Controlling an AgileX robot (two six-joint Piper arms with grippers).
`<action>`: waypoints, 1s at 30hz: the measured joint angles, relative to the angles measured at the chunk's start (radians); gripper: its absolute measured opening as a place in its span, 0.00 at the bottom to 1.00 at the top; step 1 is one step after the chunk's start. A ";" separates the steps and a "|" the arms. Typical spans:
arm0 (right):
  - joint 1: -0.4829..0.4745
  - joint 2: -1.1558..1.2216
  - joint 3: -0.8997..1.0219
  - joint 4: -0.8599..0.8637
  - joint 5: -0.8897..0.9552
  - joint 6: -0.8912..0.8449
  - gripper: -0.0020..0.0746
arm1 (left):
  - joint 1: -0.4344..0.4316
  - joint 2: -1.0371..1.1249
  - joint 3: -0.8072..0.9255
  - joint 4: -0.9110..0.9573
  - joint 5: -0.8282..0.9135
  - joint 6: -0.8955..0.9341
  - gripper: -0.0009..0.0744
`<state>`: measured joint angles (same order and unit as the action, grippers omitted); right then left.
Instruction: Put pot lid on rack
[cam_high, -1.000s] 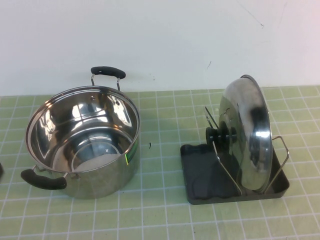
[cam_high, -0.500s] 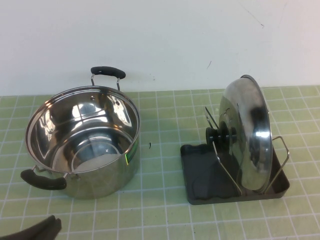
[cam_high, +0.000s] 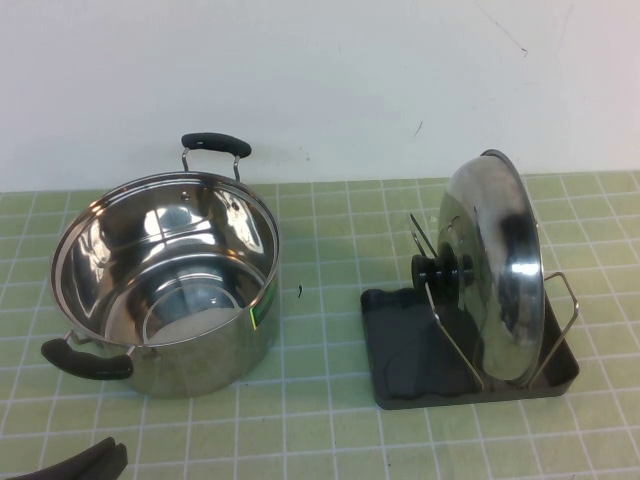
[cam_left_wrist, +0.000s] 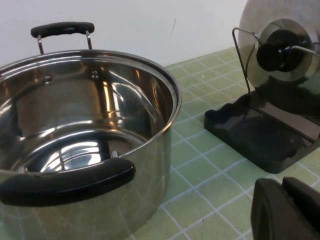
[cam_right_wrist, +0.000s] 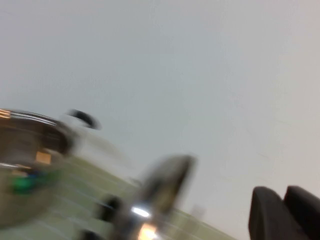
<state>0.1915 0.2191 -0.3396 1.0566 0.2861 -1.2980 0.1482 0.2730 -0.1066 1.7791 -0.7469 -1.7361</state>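
Observation:
The shiny domed pot lid with its black knob stands on edge in the dark grey rack, leaning between the silver wire loops. It also shows in the left wrist view, on the rack. My left gripper is at the front left edge of the table, shut and empty; its fingers press together. My right gripper is out of the high view, shut and empty, raised off the table; the lid is blurred there.
A large steel pot with two black handles stands open on the left of the green tiled table. It fills the left half of the left wrist view. A white wall stands behind.
My left gripper came into the high view at the front left edge and has shifted slightly since. The lid, rack and pot have not moved.

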 joint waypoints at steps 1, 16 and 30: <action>-0.007 -0.012 0.029 -0.070 -0.074 0.041 0.11 | 0.000 0.000 0.000 0.000 0.000 0.000 0.01; -0.194 -0.226 0.368 -1.077 -0.101 1.131 0.11 | 0.000 0.000 0.002 0.000 -0.016 0.000 0.01; -0.098 -0.233 0.366 -1.184 0.047 1.326 0.11 | 0.000 0.000 0.002 0.000 -0.020 0.000 0.01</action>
<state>0.0937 -0.0135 0.0263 -0.1270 0.3329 0.0283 0.1482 0.2730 -0.1042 1.7791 -0.7672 -1.7361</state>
